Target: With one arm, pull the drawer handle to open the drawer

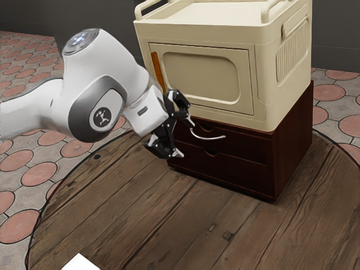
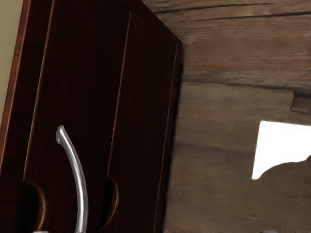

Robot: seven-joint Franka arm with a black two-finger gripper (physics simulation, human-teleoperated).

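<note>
Pincer (image 1: pixel 185 138), fingers apart, is beside the silver handle (image 1: pixel 209 138) on the upper drawer (image 1: pixel 242 147), mid-frame in the exterior view, likely still needing alignment, then closing, before any pull.

I count one handle (image 2: pixel 81 184), apparently two drawers (image 1: pixel 242 147).

exterior: side-on, farther, downward | wrist: close, facing drawers (image 2: pixel 82 87) | shared: handle (image 2: pixel 81 187)
</note>
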